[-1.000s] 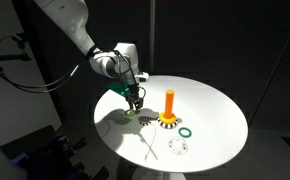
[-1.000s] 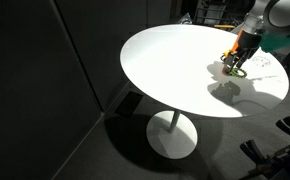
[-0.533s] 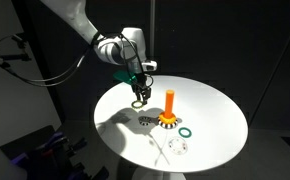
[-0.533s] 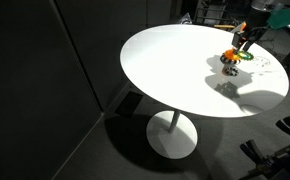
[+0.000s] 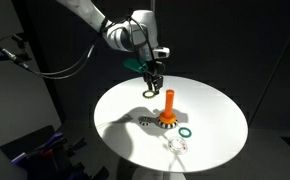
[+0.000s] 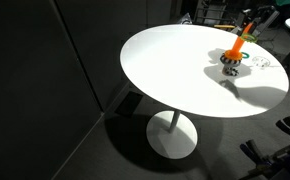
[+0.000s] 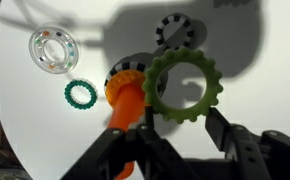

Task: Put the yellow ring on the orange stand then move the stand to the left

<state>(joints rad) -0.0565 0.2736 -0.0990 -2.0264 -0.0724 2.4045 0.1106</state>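
My gripper is shut on the yellow ring, a yellow-green toothed ring, and holds it in the air above the white round table. In the wrist view the yellow ring hangs between the two fingers, just right of the orange stand. The orange stand is upright on its checkered base, below and to the right of the gripper. It also shows in an exterior view, where the ring can be seen too.
A dark green ring lies on the table by the stand's base; it also shows in the wrist view. A clear patterned ring lies nearer the table's front edge, also in the wrist view. The ring's shadow falls on the table.
The gripper has risen from the table with the yellow ring in it and moved towards the orange stand. The stand and the other rings have not moved.
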